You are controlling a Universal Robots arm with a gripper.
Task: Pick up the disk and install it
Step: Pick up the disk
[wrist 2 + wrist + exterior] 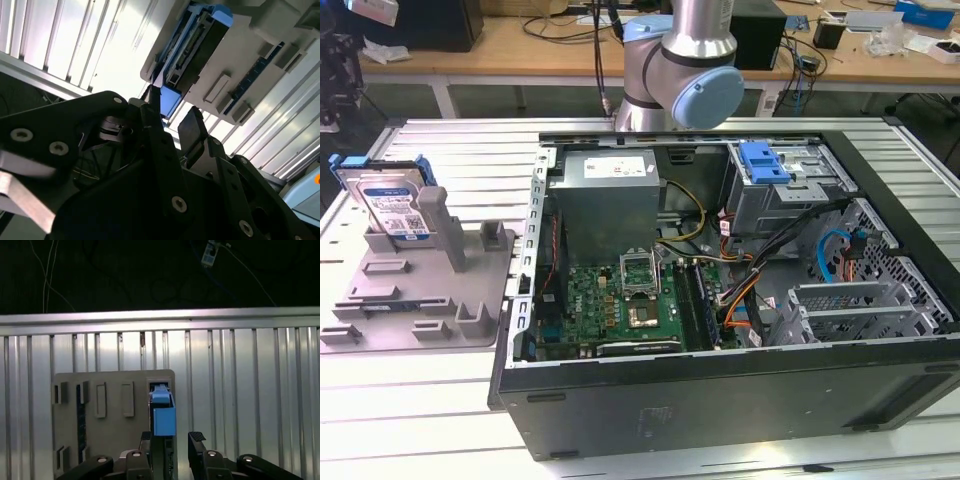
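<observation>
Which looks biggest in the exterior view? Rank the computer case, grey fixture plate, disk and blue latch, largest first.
1. computer case
2. grey fixture plate
3. disk
4. blue latch
This is apparent size only; differing distance from the camera could distort the last two.

Shiny metal disk (392, 203), matt grey plastic holder (425, 300), ribbed metal table (450, 150)
</observation>
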